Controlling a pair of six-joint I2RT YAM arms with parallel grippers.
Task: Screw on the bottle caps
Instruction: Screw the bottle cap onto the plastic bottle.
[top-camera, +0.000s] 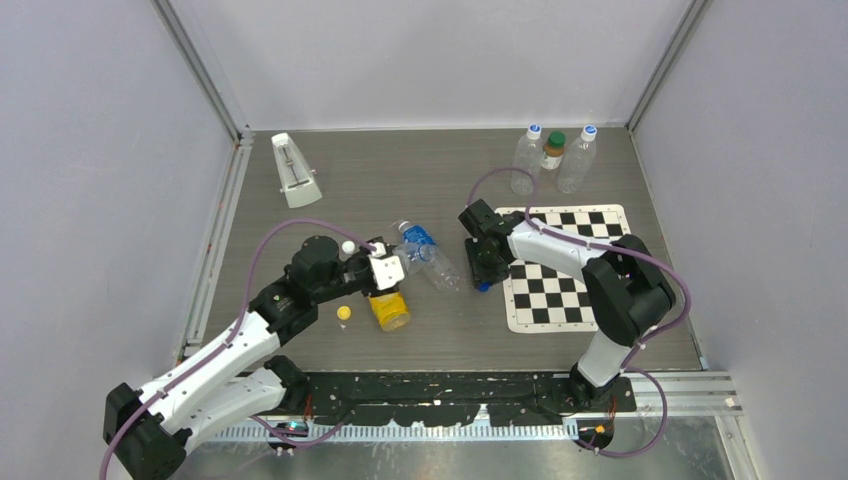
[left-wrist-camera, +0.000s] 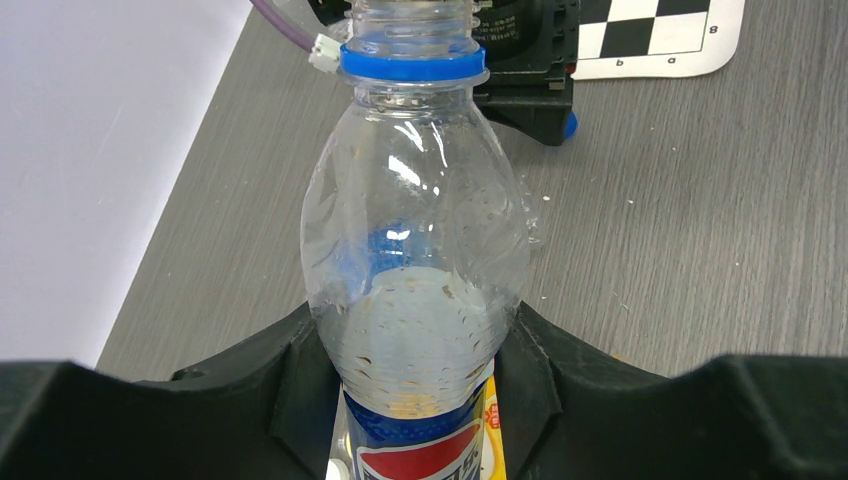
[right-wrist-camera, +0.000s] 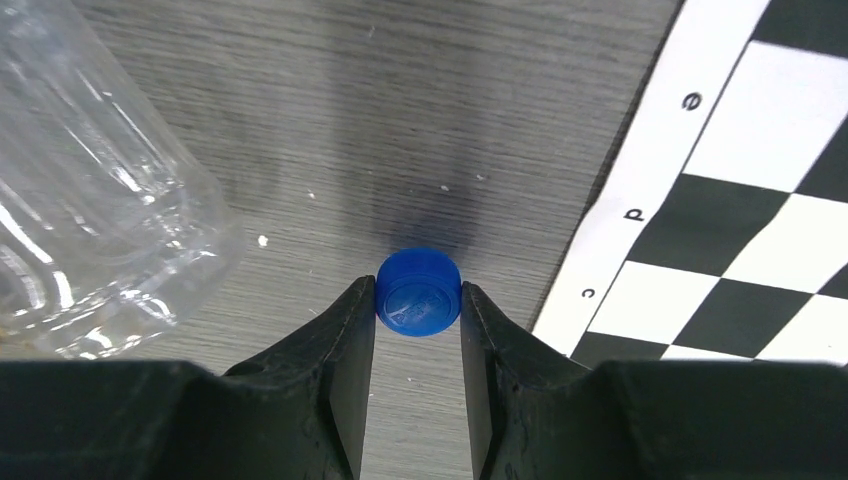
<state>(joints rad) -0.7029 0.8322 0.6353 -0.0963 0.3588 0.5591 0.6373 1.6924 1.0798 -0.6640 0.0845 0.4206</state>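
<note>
Left wrist view, near: left gripper (left-wrist-camera: 415, 335) clenched on the clear bottle (left-wrist-camera: 415, 240) at lower centre.
Left wrist view, far: the bottle's neck is uncapped at the top edge.
Right wrist view, near: right gripper (right-wrist-camera: 419, 305) pinching the blue cap (right-wrist-camera: 419, 290), one finger on each side, lower centre.
Right wrist view, far: checkered mat (right-wrist-camera: 740, 190) at right.
Top view, near: yellow cap (top-camera: 344, 312) loose on the table (top-camera: 400, 180), left of centre, just beside the yellow bottle (top-camera: 390, 311).
Top view, middle: white cap (top-camera: 348, 246) beside the left wrist.
Top view, far: row of bottles (top-camera: 553, 152) standing at upper right.
</note>
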